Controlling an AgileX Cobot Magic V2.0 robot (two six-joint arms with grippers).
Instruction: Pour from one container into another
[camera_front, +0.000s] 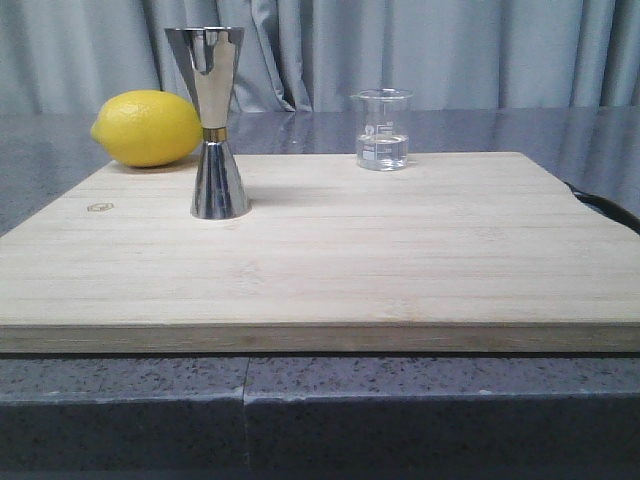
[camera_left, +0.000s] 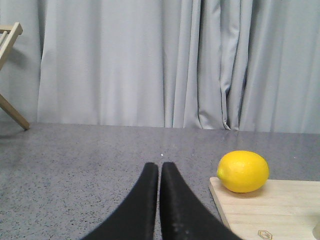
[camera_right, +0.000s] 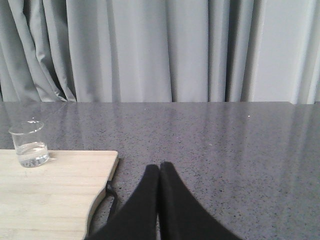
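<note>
A small clear glass beaker (camera_front: 382, 129) with white marks holds a little clear liquid and stands at the far edge of the wooden board (camera_front: 400, 260), right of centre; the right wrist view also shows the beaker (camera_right: 30, 144). The tall steel jigger (camera_front: 212, 122) with a gold waist band stands upright on the board's left part. Neither gripper appears in the front view. My left gripper (camera_left: 159, 166) is shut and empty over the grey counter, left of the board. My right gripper (camera_right: 160, 166) is shut and empty, off the board's right side.
A yellow lemon (camera_front: 147, 128) lies at the board's far left corner, behind the jigger; the left wrist view shows the lemon (camera_left: 243, 171) too. A black cord loop (camera_right: 111, 197) hangs at the board's right edge. Grey curtains close off the back. A wooden frame (camera_left: 10, 75) stands far left.
</note>
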